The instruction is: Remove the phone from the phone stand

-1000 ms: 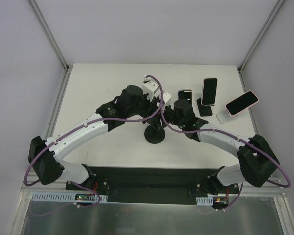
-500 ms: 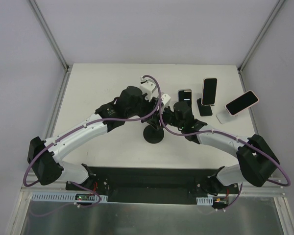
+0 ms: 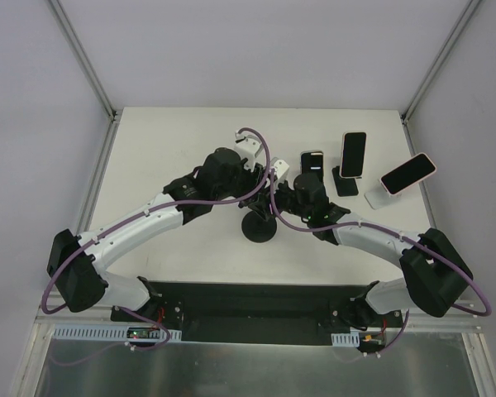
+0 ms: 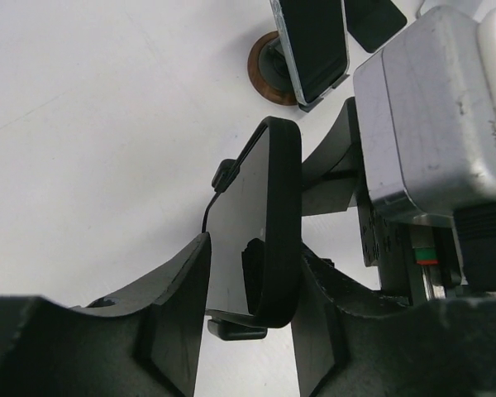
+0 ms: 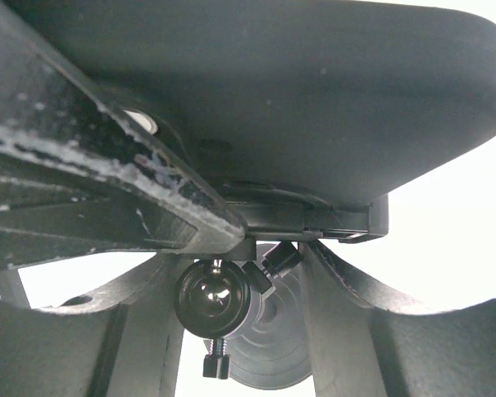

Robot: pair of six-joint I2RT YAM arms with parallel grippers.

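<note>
The left gripper [image 4: 256, 248] straddled the black phone [image 4: 273, 165] and the right gripper [image 5: 236, 265] the phone stand's ball joint [image 5: 211, 298], both half-spread, with actual clamping impossible to tell.

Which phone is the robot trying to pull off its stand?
Look at the middle of the white table, where the two arms meet. A stand with a round black foot is there, and the phone on it sits between the fingers of the left gripper. The three other phones stand farther back on the right, with no fingers around them.
</note>
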